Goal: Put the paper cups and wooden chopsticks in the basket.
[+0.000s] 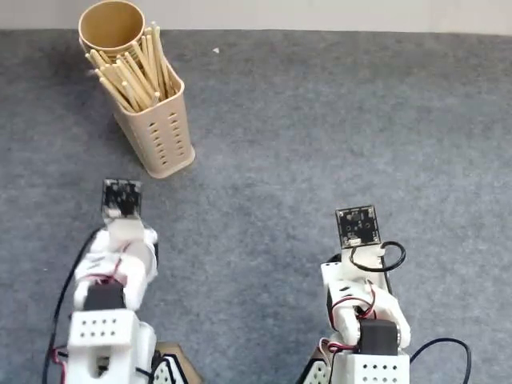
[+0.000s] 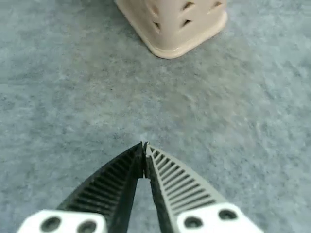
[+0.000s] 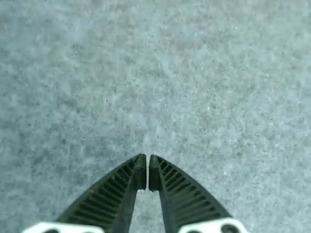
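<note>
your left gripper (image 2: 145, 148) is clenched on nothing above the grey surface (image 1: 320, 120), with the basket (image 1: 164, 132) near, ahead of it. your right gripper (image 3: 147, 161) is clenched and empty too, well apart from the basket. a paper cup (image 1: 111, 26) and wooden chopsticks (image 1: 136, 72) stand in the basket.

Soft, even light falls from above onto the grey desk (image 1: 320, 120). The basket (image 1: 160, 136) throws a faint, diffuse shadow around its foot, and both wrist views show the desk surface matte and uniformly bright.
</note>
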